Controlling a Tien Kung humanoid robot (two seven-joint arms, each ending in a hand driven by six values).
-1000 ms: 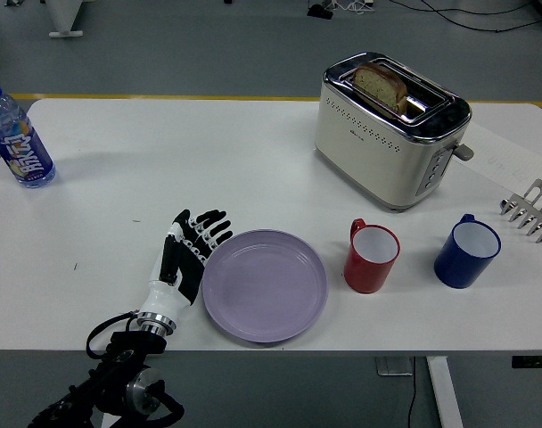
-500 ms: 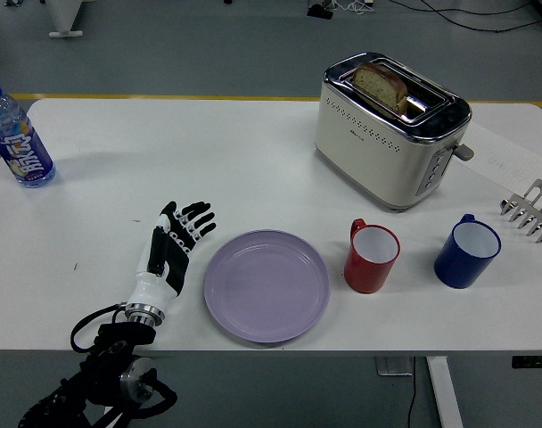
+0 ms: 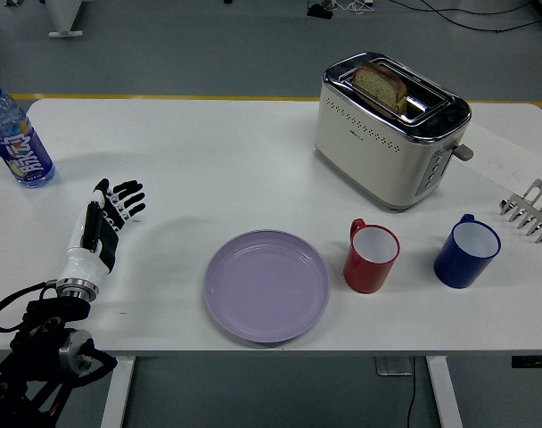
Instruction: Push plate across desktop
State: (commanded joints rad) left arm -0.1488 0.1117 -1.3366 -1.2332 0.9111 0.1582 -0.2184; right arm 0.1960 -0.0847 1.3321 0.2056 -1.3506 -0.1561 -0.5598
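Observation:
A round lilac plate lies flat on the white table, near the front edge and just left of a red mug. My left hand is above the table at the left, well clear of the plate, with its fingers spread and straight, holding nothing. Its black forearm comes in from the lower left corner. My right arm is out of view.
A red mug stands right beside the plate, a blue mug further right. A cream toaster with bread in its slot stands behind them. A water bottle is at the far left, a metal rack at the right edge.
My left hand drew away from the plate's left rim and moved left and slightly back. The plate shifted slightly right early on and now lies still.

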